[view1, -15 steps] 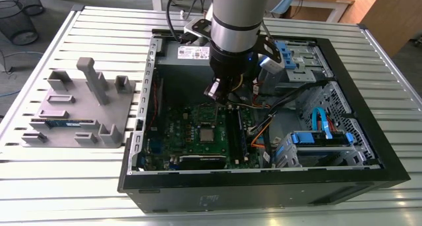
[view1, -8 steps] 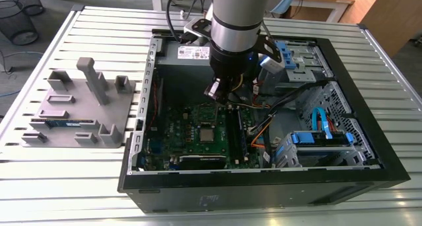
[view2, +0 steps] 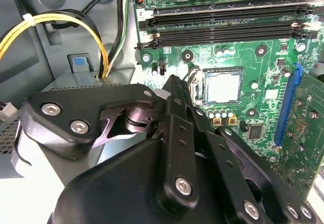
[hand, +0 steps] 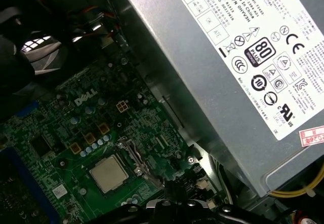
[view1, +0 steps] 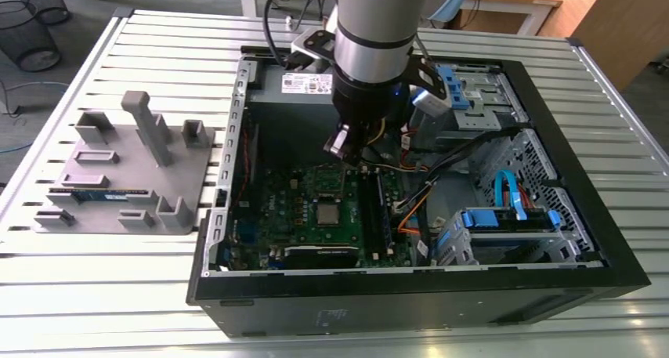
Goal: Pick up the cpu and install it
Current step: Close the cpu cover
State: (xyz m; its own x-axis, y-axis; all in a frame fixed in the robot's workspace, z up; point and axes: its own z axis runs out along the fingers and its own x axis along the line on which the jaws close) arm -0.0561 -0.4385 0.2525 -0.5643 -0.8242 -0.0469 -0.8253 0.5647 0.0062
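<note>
Cpu in place: the cpu, a thin square with a matte silvery-grey lid, lay flat in its socket near the middle of the green board. It looked already seated, level and square with the socket's edges. The black gripper hung low inside the case, over the board between the socket and the grey sheet-steel power supply. It was clenched shut on nothing, and the cpu was not in its hold. The open black case lay on its side on a ribbed aluminium table, apparently so the arm could reach straight down. On the exterior view's left, well apart, a grey moulded holder carried a memory stick
</note>
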